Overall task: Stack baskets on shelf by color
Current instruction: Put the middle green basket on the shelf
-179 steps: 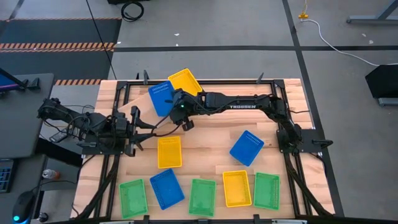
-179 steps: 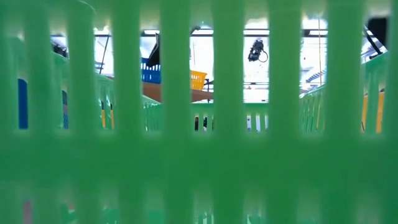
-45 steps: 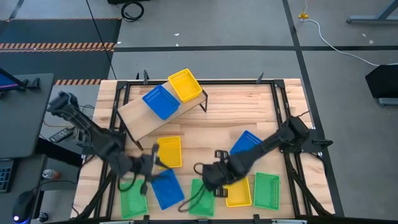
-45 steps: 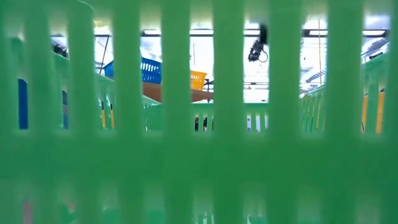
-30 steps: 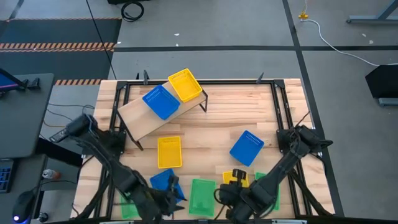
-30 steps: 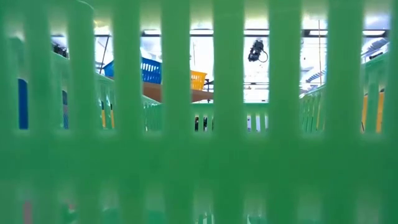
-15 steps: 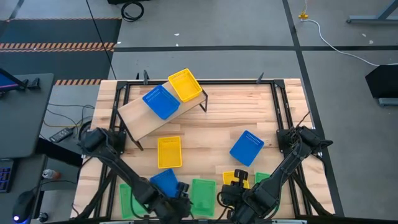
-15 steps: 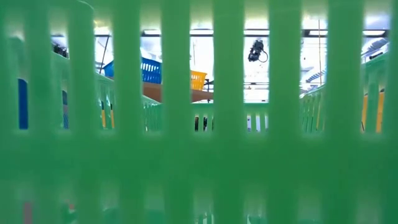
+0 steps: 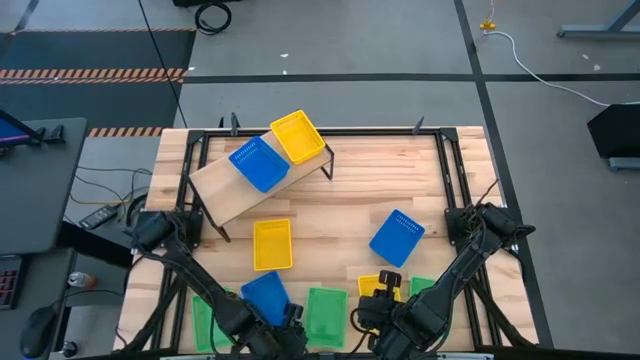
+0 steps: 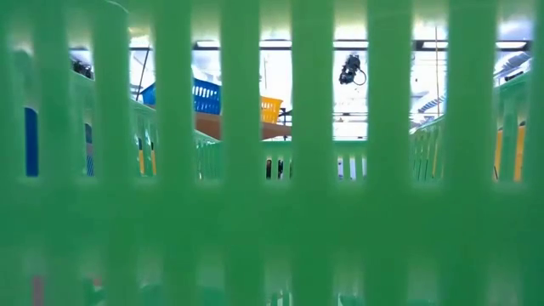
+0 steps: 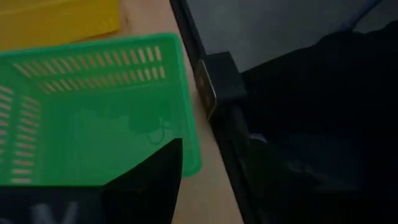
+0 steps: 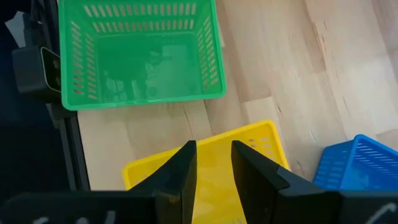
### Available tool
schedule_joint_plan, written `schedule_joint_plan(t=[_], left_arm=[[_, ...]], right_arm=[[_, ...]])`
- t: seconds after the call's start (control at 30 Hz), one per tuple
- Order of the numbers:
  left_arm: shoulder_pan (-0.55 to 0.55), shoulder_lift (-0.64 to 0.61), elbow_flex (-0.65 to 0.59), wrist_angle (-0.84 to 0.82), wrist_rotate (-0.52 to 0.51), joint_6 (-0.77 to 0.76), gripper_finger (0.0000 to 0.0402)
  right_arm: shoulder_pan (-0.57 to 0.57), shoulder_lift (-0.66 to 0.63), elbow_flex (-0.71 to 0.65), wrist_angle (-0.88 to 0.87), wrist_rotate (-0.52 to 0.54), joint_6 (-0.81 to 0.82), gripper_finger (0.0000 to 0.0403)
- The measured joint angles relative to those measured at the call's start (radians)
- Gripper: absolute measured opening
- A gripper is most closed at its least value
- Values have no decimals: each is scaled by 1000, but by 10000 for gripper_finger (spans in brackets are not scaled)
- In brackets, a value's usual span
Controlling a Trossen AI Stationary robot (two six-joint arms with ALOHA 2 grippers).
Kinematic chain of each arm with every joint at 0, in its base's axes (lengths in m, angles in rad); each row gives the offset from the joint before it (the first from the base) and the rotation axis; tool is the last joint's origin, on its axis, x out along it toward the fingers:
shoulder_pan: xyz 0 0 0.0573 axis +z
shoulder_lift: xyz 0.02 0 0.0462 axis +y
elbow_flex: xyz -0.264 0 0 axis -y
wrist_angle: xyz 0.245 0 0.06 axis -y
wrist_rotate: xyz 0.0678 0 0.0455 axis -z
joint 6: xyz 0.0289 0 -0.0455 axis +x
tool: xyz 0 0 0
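The shelf [image 9: 222,196] stands slanted at the table's far left and carries one blue basket [image 9: 258,163] and one yellow basket [image 9: 299,135]. The other baskets lie on the tabletop. My left gripper [image 9: 289,322] is low at the near edge, just left of the middle green basket [image 9: 326,312] [image 11: 93,118]. My right gripper [image 9: 372,315] [image 12: 213,146] hangs open with a narrow gap over a yellow basket [image 12: 205,180] [image 9: 380,286], touching nothing. In the low view, a green basket wall [image 10: 272,212] fills the picture.
Also on the tabletop are a yellow basket [image 9: 272,244], a blue basket [image 9: 397,237], a blue one [image 9: 263,290] partly under my left arm, and green ones at left [image 9: 203,318] and right [image 9: 430,288]. The black frame [image 11: 217,93] runs along the near edge.
My left gripper has come down and across from the table's left to the near edge, closer to the middle green basket. My right arm has moved to the near edge too.
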Motion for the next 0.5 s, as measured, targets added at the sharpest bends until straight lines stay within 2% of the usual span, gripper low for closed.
schedule_joint_plan(t=[0.23, 0.5], left_arm=[[0, 53, -1, 23, -38, 15, 192], [1, 57, -1, 2, -92, 47, 192]], right_arm=[[0, 0, 0, -1, 6, 3, 107], [0, 0, 0, -2, 6, 26, 107]])
